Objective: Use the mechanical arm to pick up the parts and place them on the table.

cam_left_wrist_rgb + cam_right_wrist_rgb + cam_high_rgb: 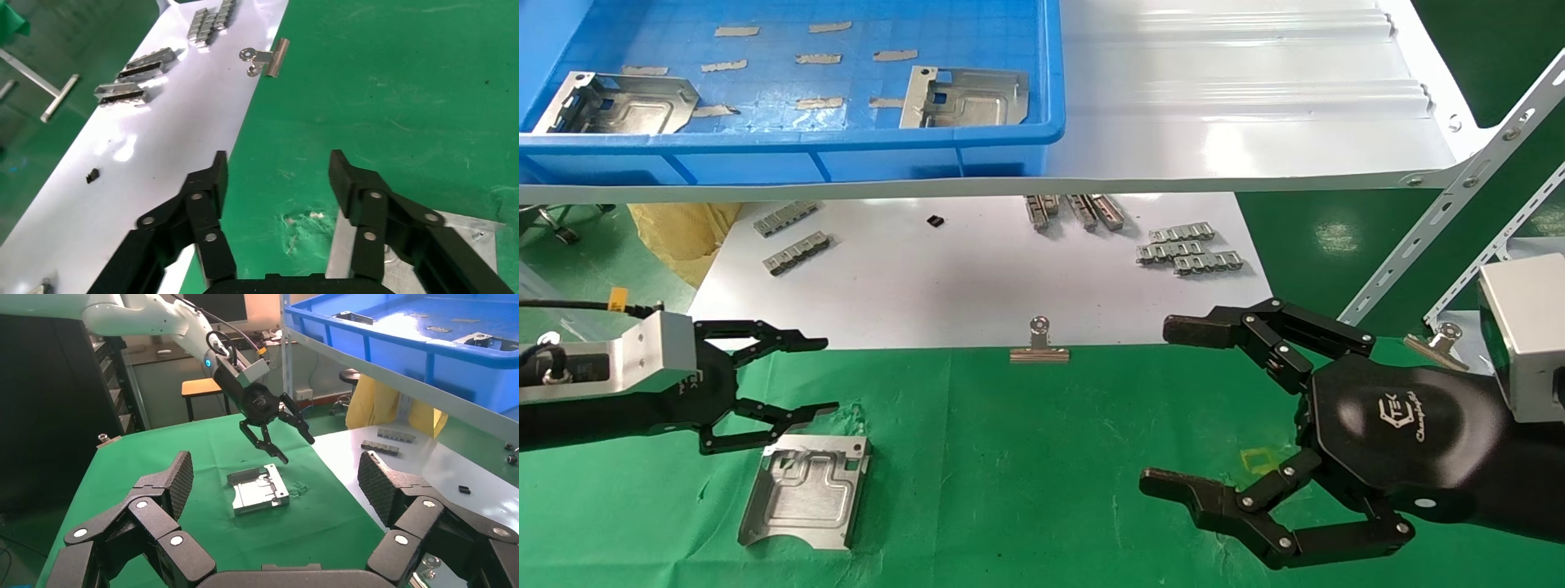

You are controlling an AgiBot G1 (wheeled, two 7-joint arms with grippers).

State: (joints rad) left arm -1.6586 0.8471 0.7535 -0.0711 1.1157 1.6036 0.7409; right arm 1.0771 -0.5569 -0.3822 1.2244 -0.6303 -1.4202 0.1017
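Observation:
One silver part (pixel 805 490) lies flat on the green table (pixel 1026 465), free of both grippers. My left gripper (pixel 820 374) is open and empty, with its lower finger just above the part's far edge. In the left wrist view the open left gripper (pixel 278 168) hangs over bare cloth with the part (pixel 471 236) under one finger. My right gripper (pixel 1164 406) is open and empty over the table's right side. Its wrist view shows the open right gripper (pixel 276 478), the part (pixel 260 490) and the left gripper (pixel 278 438) beyond. Two more parts (pixel 617 102) (pixel 964 96) lie in the blue bin (pixel 846 155).
The bin sits on a white shelf (pixel 1254 106) above a glossy white sheet (pixel 977 278) with notched strips (pixel 1189 249) (pixel 795 241). Binder clips (pixel 1039 343) (pixel 1438 341) hold the cloth's far edge. A slotted metal brace (pixel 1442 220) runs at the right.

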